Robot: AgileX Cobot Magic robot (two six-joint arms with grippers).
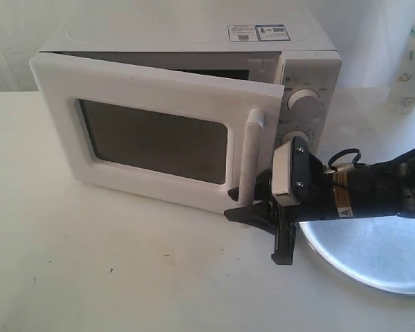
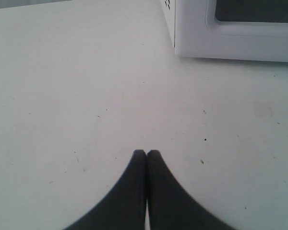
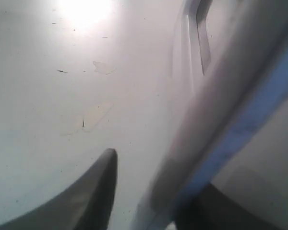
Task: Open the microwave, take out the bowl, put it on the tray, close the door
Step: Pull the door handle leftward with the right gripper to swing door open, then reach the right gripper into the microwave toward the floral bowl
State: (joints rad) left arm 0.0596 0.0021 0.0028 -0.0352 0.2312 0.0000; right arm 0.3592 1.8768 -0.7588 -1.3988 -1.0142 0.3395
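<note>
The white microwave (image 1: 194, 31) stands at the back with its door (image 1: 152, 131) swung partly open. The door's dark window faces me, and its vertical bar handle (image 1: 251, 159) is at the free edge. My right gripper (image 1: 263, 232) is open at the foot of that handle. In the right wrist view the handle (image 3: 221, 120) runs between the two fingers of the right gripper (image 3: 158, 175), with a gap beside one finger (image 3: 98, 191). The silver tray (image 1: 373, 259) lies under the right arm. My left gripper (image 2: 147, 153) is shut on nothing, over bare table near the door (image 2: 230, 40). The bowl is hidden.
A white bottle (image 1: 411, 62) stands at the back right beside the microwave. The white tabletop (image 1: 90, 263) stretches in front of the door and to its left.
</note>
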